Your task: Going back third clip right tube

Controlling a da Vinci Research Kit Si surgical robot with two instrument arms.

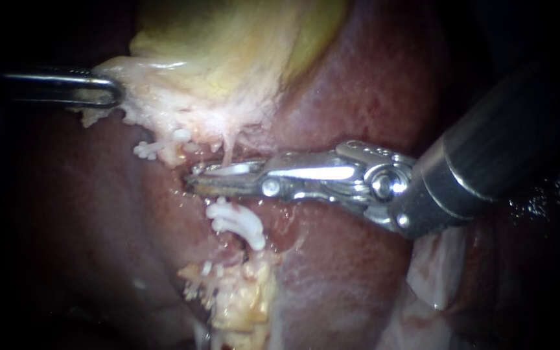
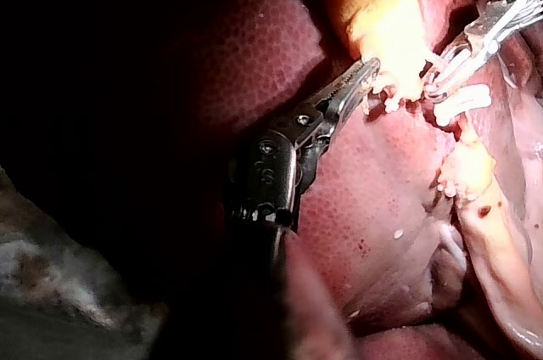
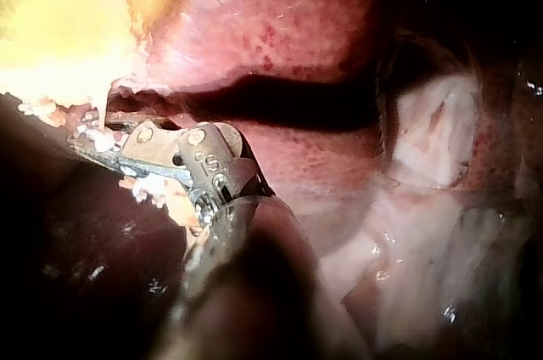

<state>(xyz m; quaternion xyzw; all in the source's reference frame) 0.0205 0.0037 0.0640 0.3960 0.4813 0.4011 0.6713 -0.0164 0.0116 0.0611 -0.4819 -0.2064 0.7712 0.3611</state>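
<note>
Dark red liver (image 1: pixel 358 91) fills the background, with the yellow-green gallbladder (image 1: pixel 228 39) along its upper edge. The left instrument (image 1: pixel 113 97) has its jaws clamped on pale tissue (image 1: pixel 163 97) at the gallbladder's lower edge. The right instrument (image 1: pixel 212 177) sits just under that edge, jaws a little apart. A white clip (image 1: pixel 231 170) lies between them on a thin tube (image 1: pixel 228 150) that hangs from the pale tissue. More white clips (image 1: pixel 238 223) sit just below the jaws, on the liver surface.
</note>
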